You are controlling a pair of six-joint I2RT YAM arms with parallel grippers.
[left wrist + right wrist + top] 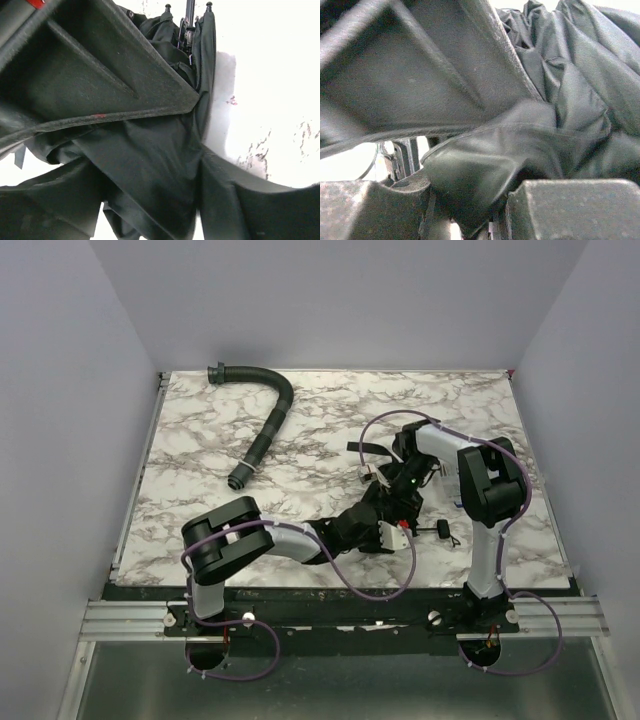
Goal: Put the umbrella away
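So the umbrella (150,165) is sitting collapsed as a dark crumpled bundle right of centre on the marble table (200,470) in the top view, squeezed between the two arms. The ribbed hose (268,425) is lying well apart in the upper left, so it isn't getting in the way.

The right gripper (485,150) is pinching a fat fold of canopy fabric, which is bulging out between its jaws. The left gripper (200,127) is straddling the bundle with its fingers (100,65) spread fairly wide and cloth filling the gap. I can't tell whether it's really biting or just resting against the fabric.

My read is that they're working on bunching the canopy tight so it can be wrapped and stowed. How I'd do it:

- The right pinch should be acting as the anchor, so no tugging from that side.
- The left should be closing across the whole bundle, not one loose flap, or the cloth will just slide out.
- The rib tips (167,6) are poking up at the top of the left wrist view. I'd be steering the fingers clear of them so the folds are lying along the ribs.
- What looks like the handle (442,530) is sticking out lower right of the bundle, so watch it isn't snagging the right arm.
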